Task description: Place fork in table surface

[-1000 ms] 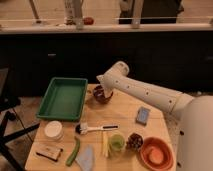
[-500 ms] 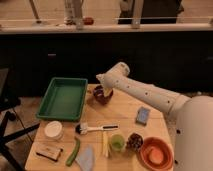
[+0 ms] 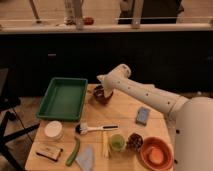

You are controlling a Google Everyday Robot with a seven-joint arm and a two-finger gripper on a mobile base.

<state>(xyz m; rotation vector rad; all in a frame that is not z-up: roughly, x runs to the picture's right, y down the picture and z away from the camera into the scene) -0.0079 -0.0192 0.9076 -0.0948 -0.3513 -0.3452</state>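
**Arm reaching to the far edge of the bench, gripper over the bowl**

The white arm (image 3: 145, 95) is seen extended from the right side of the bench toward the middle of its far edge. The gripper (image 3: 103, 90) is held low over a dark red bowl (image 3: 99, 98), which stands on the tabletop (image 3: 125, 106) just beside the right wall of the green tray (image 3: 50, 92). Whether the gripper is clamped on anything cannot be told, since it merges with the dark bowl beneath it. The fork cannot be picked out; none is seen lying on the bare wood.

The tray is set at the far left corner. Near the left edge a white round lid (image 3: 53, 130) is placed. A black-and-white brush (image 3: 95, 129) is laid across the middle of the bench, with a pale yellow stick (image 3: 105, 146) and a green cup (image 3: 117, 142) just nearer the near edge. A blue block (image 3: 143, 115) is seen toward the right edge, and an orange bowl (image 3: 143, 152) is set at the near right corner.
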